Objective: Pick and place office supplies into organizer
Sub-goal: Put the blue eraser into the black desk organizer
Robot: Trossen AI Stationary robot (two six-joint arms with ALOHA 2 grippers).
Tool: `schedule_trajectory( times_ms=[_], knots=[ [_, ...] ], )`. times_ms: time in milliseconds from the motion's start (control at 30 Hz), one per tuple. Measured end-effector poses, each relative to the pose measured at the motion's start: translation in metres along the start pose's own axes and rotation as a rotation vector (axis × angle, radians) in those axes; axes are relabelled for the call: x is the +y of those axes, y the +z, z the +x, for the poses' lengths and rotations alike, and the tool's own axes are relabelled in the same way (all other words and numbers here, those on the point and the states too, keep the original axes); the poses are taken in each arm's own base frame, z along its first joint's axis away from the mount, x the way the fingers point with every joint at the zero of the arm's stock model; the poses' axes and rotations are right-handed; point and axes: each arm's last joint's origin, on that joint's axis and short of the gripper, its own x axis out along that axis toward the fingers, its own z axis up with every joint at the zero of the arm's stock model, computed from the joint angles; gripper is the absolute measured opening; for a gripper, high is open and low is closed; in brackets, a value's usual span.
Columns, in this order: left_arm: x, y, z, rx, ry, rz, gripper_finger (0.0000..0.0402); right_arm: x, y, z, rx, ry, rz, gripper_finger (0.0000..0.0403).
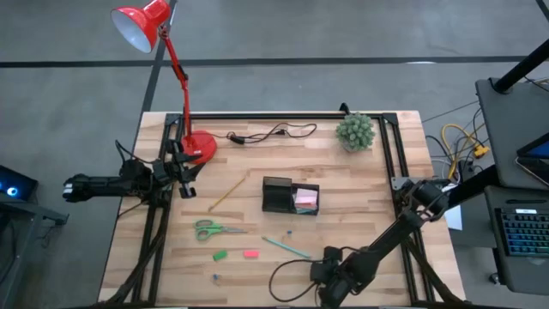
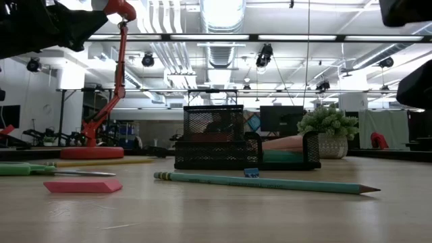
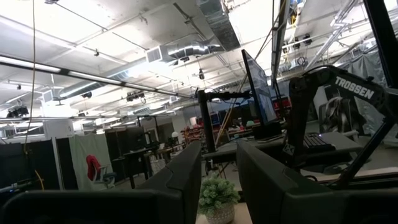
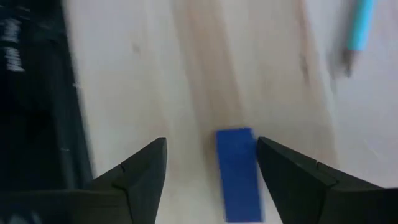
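The right gripper (image 4: 211,180) hangs partly open over a blue piece (image 4: 238,174) on the table (image 4: 155,74). The left gripper (image 3: 219,186), narrowly parted, holds nothing.

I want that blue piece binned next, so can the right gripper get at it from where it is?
Probably yes: the right gripper is open, the blue piece lies between its fingers, nothing in between.

red lamp (image 1: 146,24), green-handled scissors (image 1: 209,229), pink sticky-note pad (image 1: 306,199) in black mesh organizer (image 1: 277,194), teal pencil (image 1: 286,247), blue piece (image 4: 237,173).
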Motion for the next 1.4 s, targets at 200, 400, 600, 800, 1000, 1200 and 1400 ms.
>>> schedule_trajectory(
  times_ms=[200,400,600,800,1000,1200,1400],
  knots=[
    [0.0000,0.0001,0.0000,-0.002,0.000,0.001,0.0089,-0.0065,-0.0056,-0.0031,0.103,-0.114,-0.024,0.0220],
    [-0.0002,-0.0003,0.0004,0.003,-0.001,0.002,0.0089,-0.0073,-0.0062,-0.0032,0.115,-0.117,-0.084,0.0201],
    [-0.0002,-0.0004,0.0004,0.003,-0.001,0.002,0.0089,-0.0070,-0.0060,-0.0031,0.115,-0.111,-0.115,0.0183],
    [-0.0002,-0.0004,0.0004,0.003,-0.001,0.002,0.0089,-0.0067,-0.0059,-0.0028,0.114,-0.109,-0.129,0.0153],
    [-0.0002,-0.0004,0.0004,0.003,-0.001,0.002,0.0089,-0.0069,-0.0054,-0.0026,0.089,-0.125,-0.108,0.0106],
    [-0.0002,-0.0004,0.0004,0.003,-0.001,0.002,0.0089,-0.0067,-0.0050,-0.0030,0.085,-0.128,-0.114,0.0059],
    [-0.0002,-0.0004,0.0004,0.003,-0.001,0.002,0.0089,-0.0063,-0.0044,-0.0037,0.086,-0.128,-0.125,0.0051]
  ],
)
